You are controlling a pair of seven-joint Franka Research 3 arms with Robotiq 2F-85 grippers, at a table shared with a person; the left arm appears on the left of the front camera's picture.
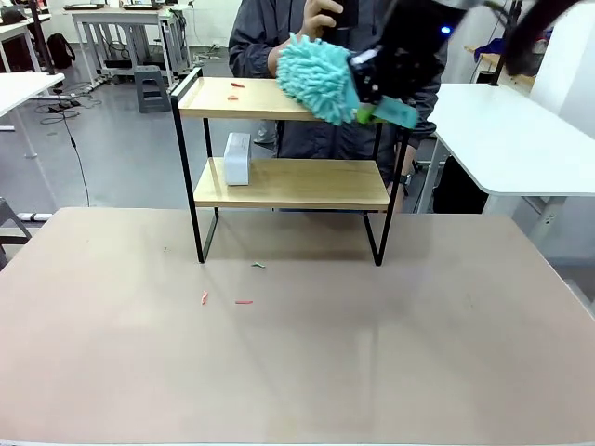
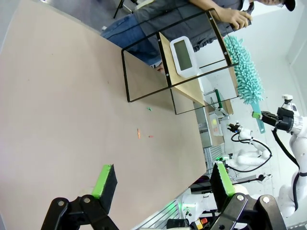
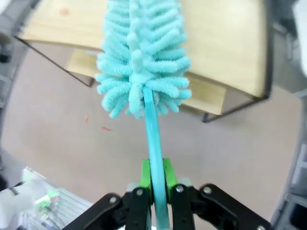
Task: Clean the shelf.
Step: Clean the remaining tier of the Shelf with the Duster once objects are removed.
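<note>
Right tool point(image 3: 157, 175) pinching duster point(image 3: 141, 62), wrist view, white box point(image 1: 238, 158), front view

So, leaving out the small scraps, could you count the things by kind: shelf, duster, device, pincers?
Shelf: 1
Chenille duster: 1
White device with screen: 1
Pincers: 2 (left pincer, right pincer)
Total: 5

Left hand point(image 2: 163, 181) black, pads point(image 2: 103, 180) green.

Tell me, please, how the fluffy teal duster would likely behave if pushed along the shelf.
The duster probably splays softly: its head is loose chenille strands. It seems light, since the right claw holds it by the thin handle alone.
</note>
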